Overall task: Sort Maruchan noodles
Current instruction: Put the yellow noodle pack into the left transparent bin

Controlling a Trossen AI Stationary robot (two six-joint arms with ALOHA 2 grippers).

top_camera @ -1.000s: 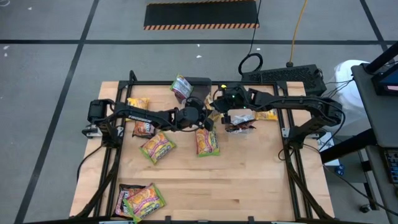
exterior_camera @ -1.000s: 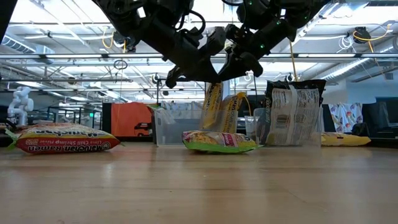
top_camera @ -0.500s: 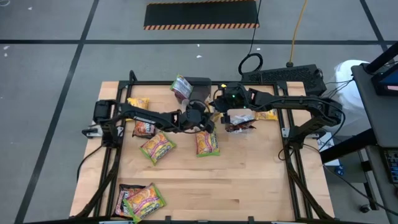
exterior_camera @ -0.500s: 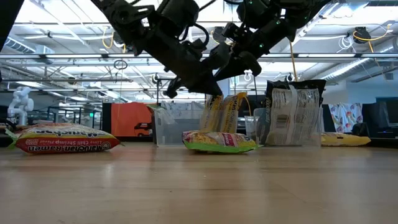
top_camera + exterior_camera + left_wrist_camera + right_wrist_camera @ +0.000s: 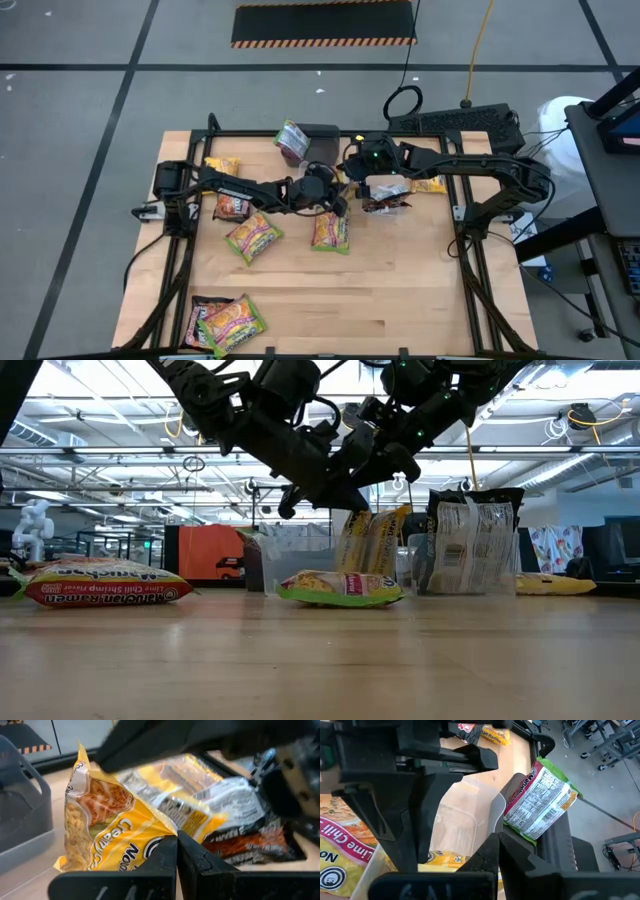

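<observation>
My left gripper (image 5: 340, 198) reaches in from the table's left at mid-table and is shut on a yellow Maruchan noodles packet (image 5: 115, 830). That packet stands upright, with a second yellow packet (image 5: 180, 790) close behind it. In the low view both yellow packets (image 5: 372, 540) sit under the gripper, tilted. My right gripper (image 5: 498, 837) is shut just beyond them, coming from the right, with nothing seen between its fingers. A green-edged packet (image 5: 340, 588) lies flat on the table in front. My left gripper pinches the front yellow packet at its edge (image 5: 169, 831) between its two fingertips. The fingers come from the table's left, slanting down. The packet stands upright and tilted below the fingers. Its lower end is hidden behind the green-edged packet, so what it rests on cannot be told.
A clear tub (image 5: 385, 197) holding dark packets stands to the right of the grippers. A green packet (image 5: 292, 140) leans on the dark grey box (image 5: 322, 132) at the back. More packets lie at left (image 5: 253, 237), (image 5: 232, 205), and in the near-left corner (image 5: 225, 322).
My left gripper has sunk a little and gone slightly toward the table's right, staying shut. The two yellow packets have gone with it, lower and more tilted. The green-edged packet on the table has slid a little toward the left.
</observation>
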